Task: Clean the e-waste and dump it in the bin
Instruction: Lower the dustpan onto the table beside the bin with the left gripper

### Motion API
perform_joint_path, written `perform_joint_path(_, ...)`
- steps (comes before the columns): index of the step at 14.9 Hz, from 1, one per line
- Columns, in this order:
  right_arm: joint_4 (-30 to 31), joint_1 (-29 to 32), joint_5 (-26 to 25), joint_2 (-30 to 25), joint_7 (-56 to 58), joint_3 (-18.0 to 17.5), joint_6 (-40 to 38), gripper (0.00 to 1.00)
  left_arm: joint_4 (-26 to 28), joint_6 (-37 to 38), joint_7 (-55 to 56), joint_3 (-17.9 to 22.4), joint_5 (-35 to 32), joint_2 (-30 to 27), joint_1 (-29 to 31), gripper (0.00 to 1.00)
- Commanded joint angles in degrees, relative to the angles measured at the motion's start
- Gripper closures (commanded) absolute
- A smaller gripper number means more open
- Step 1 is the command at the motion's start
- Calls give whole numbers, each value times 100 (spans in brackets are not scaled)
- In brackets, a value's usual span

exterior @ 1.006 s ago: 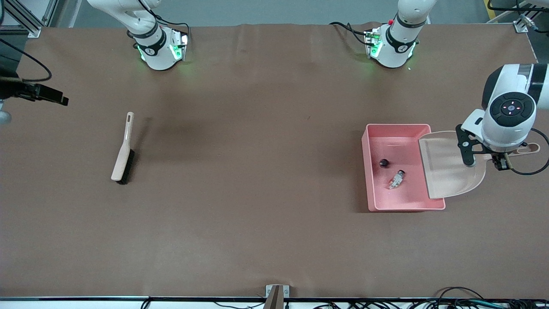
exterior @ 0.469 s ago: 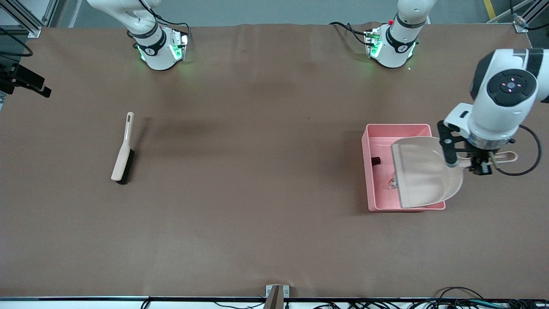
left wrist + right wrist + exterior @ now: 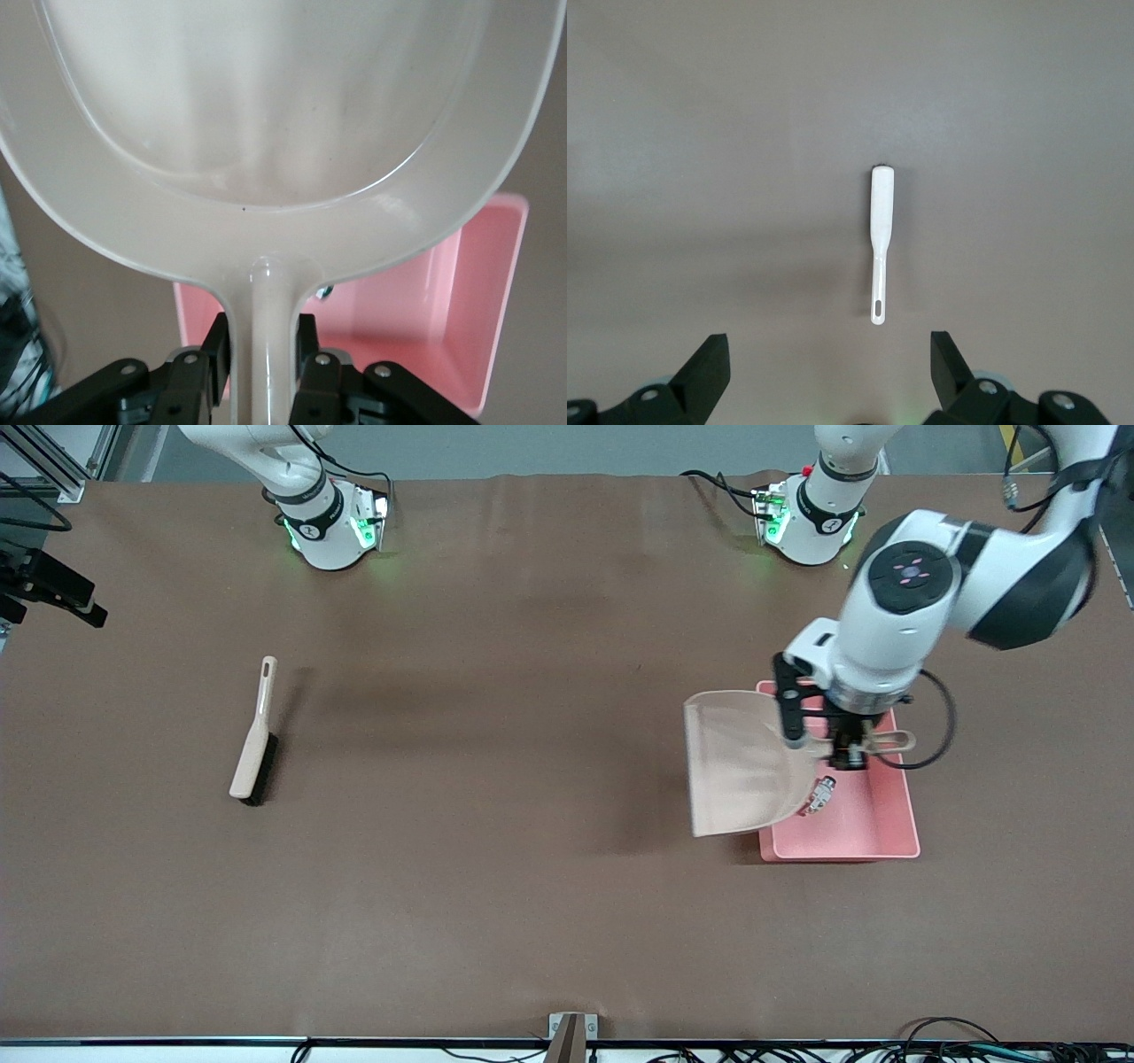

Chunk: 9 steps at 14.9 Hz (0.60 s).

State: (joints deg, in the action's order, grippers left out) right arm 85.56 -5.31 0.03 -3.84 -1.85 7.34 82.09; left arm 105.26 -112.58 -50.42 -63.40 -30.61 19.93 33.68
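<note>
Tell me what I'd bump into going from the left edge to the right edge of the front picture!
Right gripper → brush → dustpan → left gripper, holding the dustpan's handle over the pink bin.

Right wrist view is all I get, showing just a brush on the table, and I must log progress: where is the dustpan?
Observer: The left gripper holds the dustpan by its handle, up over the bin.
Operator: My right gripper hangs open over the brush. Any e-waste in the bin?
Observer: One white-grey part lies in it, beside the dustpan's edge.
Operator: And the black block?
Observer: I cannot see it; the dustpan covers the bin's end toward the right arm.
</note>
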Motion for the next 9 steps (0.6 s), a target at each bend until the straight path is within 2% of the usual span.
perform_joint_path(1, -347, -58, -328, 85, -96, 31, -88, 0, -592, 105, 417, 29, -146, 992, -667, 79)
perform_joint_path(3, -400, 38, -346, 94, -88, 65, -96, 0, -778, 105, 934, 221, -356, 1319, -1211, 79)
perform_joint_path(5, -444, 187, -538, 164, -88, 101, -88, 0, -1032, 105, 1366, 686, -568, 1618, -2045, 79)
perform_joint_path(9, -435, 478, -487, 252, -26, 92, -131, 0, -1113, 105, 1816, 1873, -586, 1706, -3444, 79)
